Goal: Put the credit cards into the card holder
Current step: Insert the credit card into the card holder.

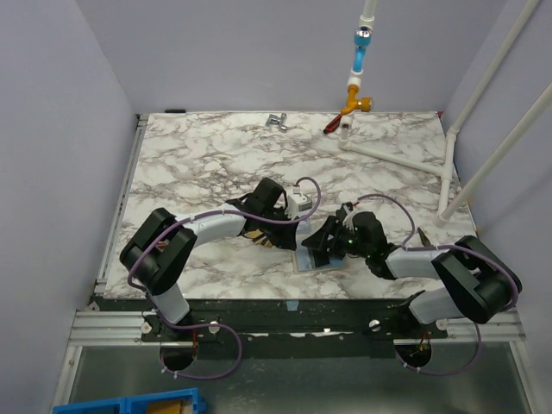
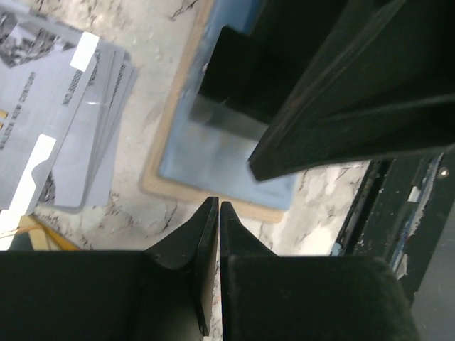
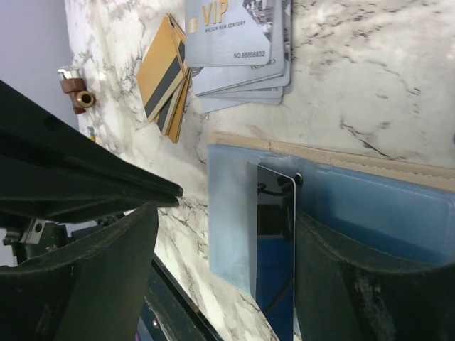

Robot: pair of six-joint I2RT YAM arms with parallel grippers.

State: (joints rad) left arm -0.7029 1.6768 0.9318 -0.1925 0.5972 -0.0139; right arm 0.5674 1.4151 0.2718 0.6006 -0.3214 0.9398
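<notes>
**A:** Grippers first: how do they stand?

**B:** The right gripper [image 3: 227, 220] is spread wide, with a finger on each side of a dark glossy rectangular card [image 3: 276, 241], and it pinches nothing. The left gripper [image 2: 218, 209] is pressed together and empty, just off the holder's tan edge.

**A:** And the holder?

**B:** The flat tan leather-like card holder [image 3: 384, 206] lies open at six o'clock on the white marble-patterned table [image 1: 216, 155], close to the arm bases. It shows a pale blue translucent pocket. The dark card sits at that pocket, but I cannot tell how deep.

**A:** How to do this step well?

**B:** I'd push the card home in line with the pocket, keeping it low. The closed left fingers could pin the holder's edge so it doesn't slide.

**A:** What remains?

**B:** From the right wrist, pale grey-blue plastic cards [image 3: 238, 50] are fanned at twelve o'clock from the holder. The gold-tan cards [image 3: 162, 78] with a dark stripe lie at eleven.
</notes>
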